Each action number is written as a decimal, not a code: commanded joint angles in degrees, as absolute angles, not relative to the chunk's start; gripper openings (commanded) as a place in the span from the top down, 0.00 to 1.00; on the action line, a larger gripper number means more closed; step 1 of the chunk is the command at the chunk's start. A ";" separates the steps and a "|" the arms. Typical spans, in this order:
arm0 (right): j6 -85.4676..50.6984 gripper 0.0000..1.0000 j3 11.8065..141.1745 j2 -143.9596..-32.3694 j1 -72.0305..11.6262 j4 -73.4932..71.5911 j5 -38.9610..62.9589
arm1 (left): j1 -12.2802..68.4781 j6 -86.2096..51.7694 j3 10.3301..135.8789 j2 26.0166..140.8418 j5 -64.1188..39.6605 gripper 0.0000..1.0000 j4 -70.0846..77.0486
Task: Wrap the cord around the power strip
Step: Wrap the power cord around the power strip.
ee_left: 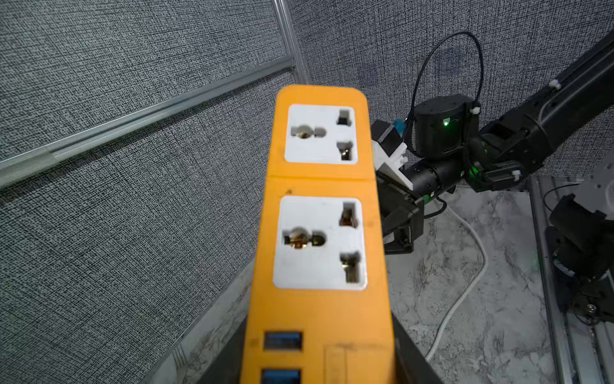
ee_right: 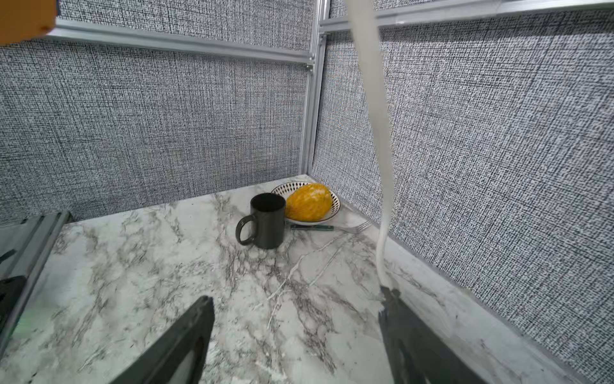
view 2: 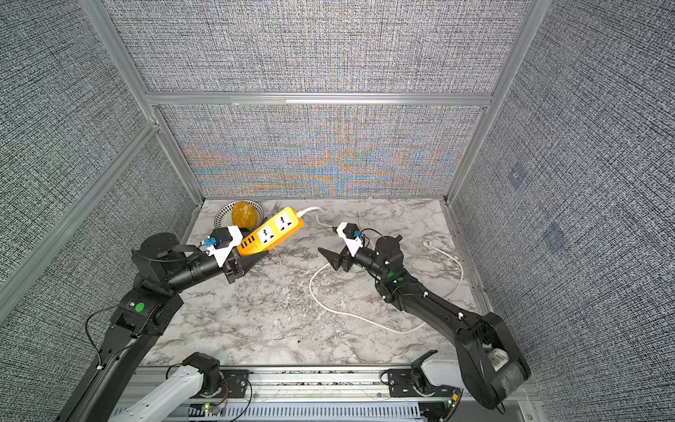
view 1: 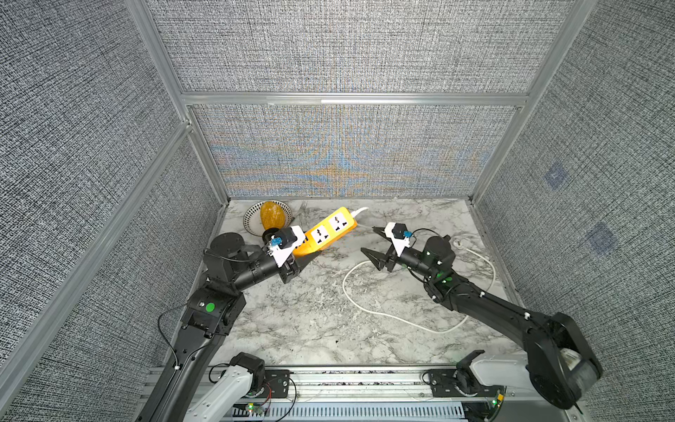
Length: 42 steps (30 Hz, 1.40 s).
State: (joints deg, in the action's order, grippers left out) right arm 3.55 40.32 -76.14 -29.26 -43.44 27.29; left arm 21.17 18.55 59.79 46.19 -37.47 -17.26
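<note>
Top views: left claw (view 1: 304,252) clamps orange plastic power strip (view 1: 330,228); right claw (view 1: 369,240) apart, thin white cord (view 1: 343,286) may slip.

Hidden, cut off
Strip (ee_left: 320,299) running off wrist view's edge; cord (ee_right: 373,99) blurring near lens, passing behind right arm (view 1: 475,303); mug (view 1: 268,234) hiding behind left wrist (view 1: 286,241).

right claw (ee_right: 297,296) jaws wide apart above marble desk (ee_right: 133,266) | white cord (ee_right: 375,99) hangs down to one fingertip (ee_right: 393,301), touching it | black mug (ee_right: 265,221) just beside patterned plate (ee_right: 289,188) holding speckled orange fruit (ee_right: 309,201) | fork (ee_right: 352,227) lying beside plate | power strip (ee_right: 23,20): only a blurred orange corner shows
</note>
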 commanded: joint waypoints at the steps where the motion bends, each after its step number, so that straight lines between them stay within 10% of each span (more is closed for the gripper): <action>1: 1.57 0.17 41.80 -78.11 -29.14 -52.73 27.52 | 21.09 16.28 60.64 46.32 -38.17 1.00 -13.70; 23: -6.84 0.21 59.07 -102.87 -30.94 -67.18 27.49 | 21.09 14.36 62.37 47.36 -42.67 1.00 -11.63; 37: -8.55 0.70 59.19 -104.12 -30.85 -69.89 28.91 | 21.09 13.02 63.63 47.60 -41.73 1.00 -10.43; 42: -8.19 0.73 57.79 -102.97 -30.24 -69.40 28.83 | 21.09 12.66 64.12 47.24 -40.96 1.00 -9.94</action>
State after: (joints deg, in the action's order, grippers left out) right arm -7.77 58.15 -103.63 -30.46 -67.92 28.56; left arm 21.17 13.23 63.42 47.44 -41.52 -14.44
